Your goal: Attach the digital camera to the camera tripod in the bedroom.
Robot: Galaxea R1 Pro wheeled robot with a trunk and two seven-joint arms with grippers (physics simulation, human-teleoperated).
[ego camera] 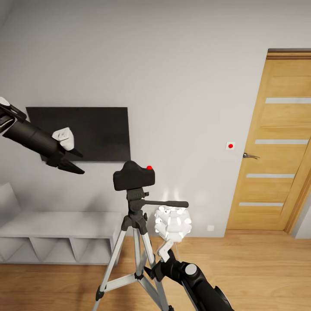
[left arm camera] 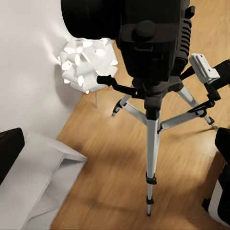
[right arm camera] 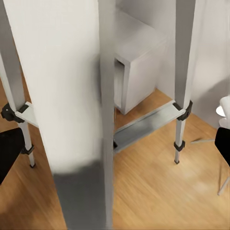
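Tripod: camera tripod (ego camera: 134, 242) stands before the white wall.
Camera: digital camera (ego camera: 134, 175) sits atop it; looks attached.
Left gripper (ego camera: 74, 162): beside camera, apart, empty; opening unclear.
Right gripper (ego camera: 156, 271): low by the legs; can't tell.

Floor (ego camera: 259, 268): light wood boards, running up to the white wall.
Tripod (ego camera: 136, 242): stands on the floor on three spread silver legs with black feet; the camera (ego camera: 134, 175) sits on its head.
Shelf unit (ego camera: 56, 242): low, white, with open compartments, on the floor against the wall.
Lamp (ego camera: 172, 222): white and glowing, on thin legs on the floor just beside the tripod.
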